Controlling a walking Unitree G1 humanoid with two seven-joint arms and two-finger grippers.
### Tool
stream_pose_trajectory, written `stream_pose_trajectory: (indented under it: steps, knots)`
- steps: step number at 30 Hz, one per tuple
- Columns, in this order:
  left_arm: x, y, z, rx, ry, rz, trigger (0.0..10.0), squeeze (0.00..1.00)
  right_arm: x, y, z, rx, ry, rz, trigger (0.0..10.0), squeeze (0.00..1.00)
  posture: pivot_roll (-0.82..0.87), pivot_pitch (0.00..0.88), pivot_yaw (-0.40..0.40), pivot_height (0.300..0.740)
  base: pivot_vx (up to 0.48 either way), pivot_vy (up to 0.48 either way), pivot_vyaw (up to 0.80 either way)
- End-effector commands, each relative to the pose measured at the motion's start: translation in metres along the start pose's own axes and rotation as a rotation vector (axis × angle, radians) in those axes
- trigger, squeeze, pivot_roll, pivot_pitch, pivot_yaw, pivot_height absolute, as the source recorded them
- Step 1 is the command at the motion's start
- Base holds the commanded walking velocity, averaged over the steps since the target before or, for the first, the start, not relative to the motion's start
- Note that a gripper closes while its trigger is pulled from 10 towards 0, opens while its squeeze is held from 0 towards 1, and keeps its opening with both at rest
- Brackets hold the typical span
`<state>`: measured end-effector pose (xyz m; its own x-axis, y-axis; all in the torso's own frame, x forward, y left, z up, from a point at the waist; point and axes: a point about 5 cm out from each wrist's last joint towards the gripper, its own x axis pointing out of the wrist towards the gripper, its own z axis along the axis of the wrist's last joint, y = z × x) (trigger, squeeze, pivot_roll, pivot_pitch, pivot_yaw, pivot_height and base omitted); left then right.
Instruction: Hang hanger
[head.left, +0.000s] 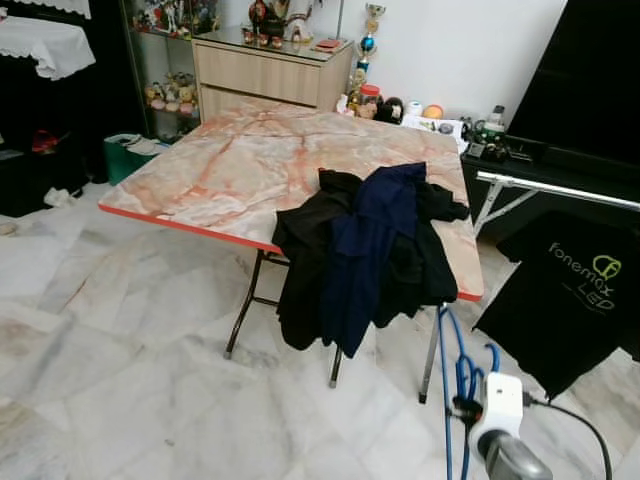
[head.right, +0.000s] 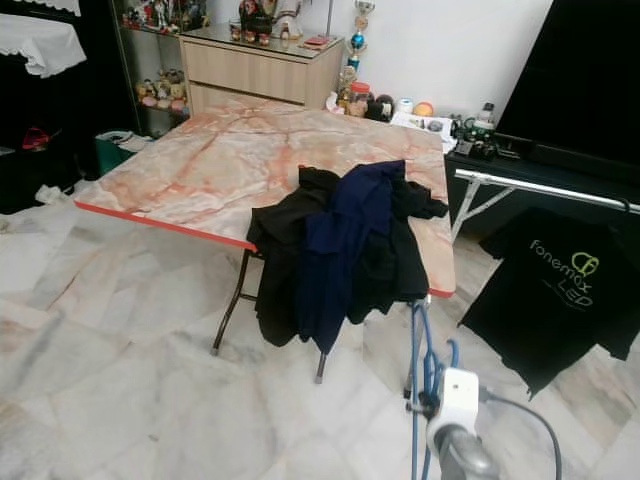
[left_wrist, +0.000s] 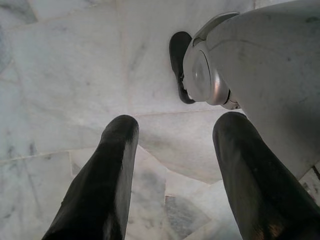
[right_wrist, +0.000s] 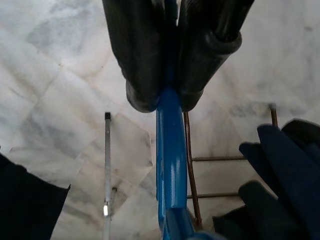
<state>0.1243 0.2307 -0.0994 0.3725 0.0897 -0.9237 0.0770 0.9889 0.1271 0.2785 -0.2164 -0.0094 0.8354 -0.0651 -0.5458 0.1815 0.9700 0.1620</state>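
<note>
Right claw (right_wrist: 167, 97) is pinched tight on the blue hanger (head.left: 462, 375), held low beside the desk (head.left: 250, 160) corner with its long axis about upright. Its likely goal, the silver rail (head.left: 560, 190) carrying a black shirt (head.left: 570, 295), lies ahead to the right. Left claw (left_wrist: 172, 165) hangs spread and empty over the floor.

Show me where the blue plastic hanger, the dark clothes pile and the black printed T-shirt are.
blue plastic hanger (right_wrist: 169, 130): right wrist view, its bar below the fingers.
dark clothes pile (head.left: 365, 250): left eye view, navy garment's middle.
black printed T-shirt (head.right: 560, 300): right eye view, chest below print.
</note>
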Motion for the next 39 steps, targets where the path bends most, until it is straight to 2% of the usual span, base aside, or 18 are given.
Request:
stream_pose_trajectory:
  steps: [1, 16, 27, 28, 30, 31, 32, 34, 35, 38, 39]
  knots:
    - [0.0, -0.002, -0.003, 0.005, 0.012, -0.004, 10.0, 0.0, -0.001, -0.007, 0.003, 0.056, -0.033, -0.045, 10.0, 0.0, 0.14, 0.0, -0.089, 0.74, 0.0, -0.36, 0.0]
    - [-0.001, -0.004, -0.014, 0.024, 0.04, -0.014, 10.0, 0.0, 0.0, 0.003, -0.001, 0.057, -0.039, -0.043, 10.0, 0.0, 0.15, 0.0, -0.083, 0.74, 0.0, -0.358, 0.0]
    - [0.0, -0.003, -0.01, 0.018, 0.028, -0.014, 10.0, 0.0, -0.001, 0.004, -0.003, 0.03, -0.062, -0.052, 10.0, 0.0, 0.16, 0.0, -0.081, 0.74, 0.0, -0.357, 0.0]
    - [0.0, -0.002, -0.009, 0.017, 0.027, -0.013, 10.0, 0.0, -0.005, 0.001, -0.008, -0.039, -0.093, -0.056, 10.0, 0.0, 0.16, 0.0, -0.081, 0.74, 0.0, -0.36, 0.0]
    - [0.0, -0.003, -0.01, 0.014, 0.027, -0.012, 10.0, 0.0, -0.01, -0.006, -0.021, -0.111, -0.081, -0.079, 10.0, 0.0, 0.16, 0.0, -0.079, 0.74, 0.0, -0.356, 0.0]
    - [0.0, -0.003, -0.01, 0.014, 0.027, -0.012, 10.0, 0.0, -0.01, -0.006, -0.021, -0.111, -0.081, -0.079, 10.0, 0.0, 0.16, 0.0, -0.079, 0.74, 0.0, -0.352, 0.0]
    - [0.0, -0.003, -0.01, 0.012, 0.027, -0.011, 10.0, 0.0, -0.014, -0.01, -0.031, -0.147, -0.052, -0.091, 10.0, 0.0, 0.16, 0.0, -0.079, 0.74, 0.0, -0.356, 0.0]
    - [0.0, -0.003, -0.011, 0.012, 0.028, -0.011, 10.0, 0.0, -0.017, -0.013, -0.039, -0.163, -0.026, -0.096, 10.0, 0.0, 0.16, 0.0, -0.077, 0.74, 0.0, -0.358, 0.0]
    - [0.0, -0.005, -0.011, 0.013, 0.029, -0.014, 10.0, 0.0, -0.024, -0.02, -0.056, -0.184, 0.031, -0.113, 10.0, 0.0, 0.17, 0.0, -0.08, 0.74, 0.0, -0.352, 0.0]
    - [0.0, -0.005, -0.011, 0.008, 0.027, -0.014, 10.0, 0.0, -0.033, -0.028, -0.076, -0.174, 0.096, -0.14, 10.0, 0.0, 0.17, 0.0, -0.079, 0.74, 0.0, -0.354, 0.0]
    - [0.0, -0.005, -0.011, 0.008, 0.027, -0.014, 10.0, 0.0, -0.033, -0.028, -0.076, -0.174, 0.096, -0.14, 10.0, 0.0, 0.17, 0.0, -0.079, 0.74, 0.0, -0.356, 0.0]
